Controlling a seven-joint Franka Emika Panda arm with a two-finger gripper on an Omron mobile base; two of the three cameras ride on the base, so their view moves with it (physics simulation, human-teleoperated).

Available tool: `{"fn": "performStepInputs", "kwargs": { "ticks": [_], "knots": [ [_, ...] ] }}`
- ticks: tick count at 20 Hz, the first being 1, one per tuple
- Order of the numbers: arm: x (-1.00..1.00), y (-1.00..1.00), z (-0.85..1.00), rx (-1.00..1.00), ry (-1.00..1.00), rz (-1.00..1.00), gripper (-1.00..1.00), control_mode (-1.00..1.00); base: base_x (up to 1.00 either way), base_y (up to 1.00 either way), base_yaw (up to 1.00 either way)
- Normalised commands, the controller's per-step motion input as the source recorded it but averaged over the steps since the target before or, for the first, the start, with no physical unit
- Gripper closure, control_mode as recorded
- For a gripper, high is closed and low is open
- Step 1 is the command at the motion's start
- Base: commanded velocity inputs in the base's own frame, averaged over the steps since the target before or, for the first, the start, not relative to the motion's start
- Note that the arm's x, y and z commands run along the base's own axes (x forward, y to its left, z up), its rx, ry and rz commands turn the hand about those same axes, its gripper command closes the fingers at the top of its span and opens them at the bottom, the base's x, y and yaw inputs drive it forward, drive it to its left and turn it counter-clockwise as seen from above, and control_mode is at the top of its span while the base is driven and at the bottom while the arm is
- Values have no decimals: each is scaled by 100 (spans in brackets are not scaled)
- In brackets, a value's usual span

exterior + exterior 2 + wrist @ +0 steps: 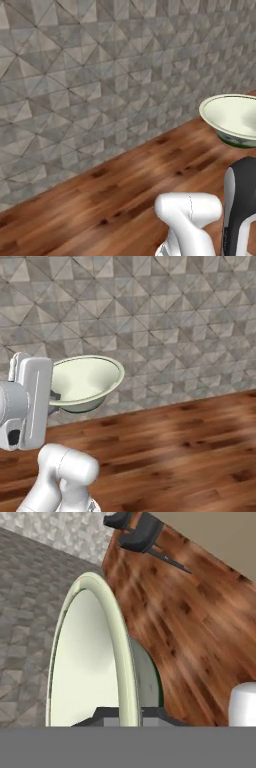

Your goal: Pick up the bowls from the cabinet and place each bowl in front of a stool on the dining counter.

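While the white arm stands over a reddish-brown wood floor [100,200], its gripper [131,714] is clamped on the rim of a bowl [85,381], holding it up in the air in front of a wall of grey faceted tiles [165,321]. Seen from the right base camera, the pale cream-green bowl juts out sideways from the hand, its mouth tipped up and toward the camera, its darker green underside facing down to the floor. From the left base camera the same bowl hangs at the right edge of the picture (part of it is cut off by the frame), well above the floor boards.

The hand camera looks along the bowl's edge: the cream rim runs up from between the two dark fingertips [105,714], one on the inside of the bowl and one on the dark green outside, so the jaws are pinched tight on the thin wall. Beyond the bowl in that view lies the wood floor, and at the top a black stool [135,532] with thin dark legs stands against a plain beige wall [210,537]. Whether the stool touches that wall cannot be told.
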Motion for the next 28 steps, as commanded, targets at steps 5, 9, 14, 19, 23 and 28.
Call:
{"fn": "performStepInputs", "kwargs": {
  "ticks": [5, 9, 14, 19, 23, 28],
  "knots": [
    [0, 0, 0, 0, 0, 0, 100, 100, 100, 0, -33],
    [0, 0, 0, 0, 0, 0, 100, 100, 89, 0, -53],
    [0, 0, 0, 0, 0, 0, 100, 100, 74, 2, -64],
    [0, 0, 0, 0, 0, 0, 100, 100, 83, 22, -66],
    [0, 0, 0, 0, 0, 0, 100, 100, 100, 67, -58],
    [0, 0, 0, 0, 0, 0, 100, 100, 100, 78, -52]
  ]
}}
